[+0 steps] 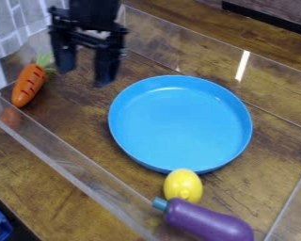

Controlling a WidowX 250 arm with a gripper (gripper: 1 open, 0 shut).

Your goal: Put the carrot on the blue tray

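From here I see my jaws [87, 61] spread wide, one dark finger on each side of an open gap, nothing between them. They hang above the bench [90, 113], blurred, nearer the carrot than the tray. I take that wide spread as readiness to straddle something, so reaching the carrot looks like the step in hand.

The carrot [29, 86] lies on the bench close to the clear wall [71, 155], well apart from the tray, its leafy top towards the back. Since it lies so near the wall, I'd want to close across its narrow body, and a finger could catch the plastic on the way down.

The tray [180, 123] lies flat with its blue surface bare, ready to receive the carrot. The lemon [182, 184] and eggplant [205, 219] sit beyond its near rim, away from the route I'd choose.
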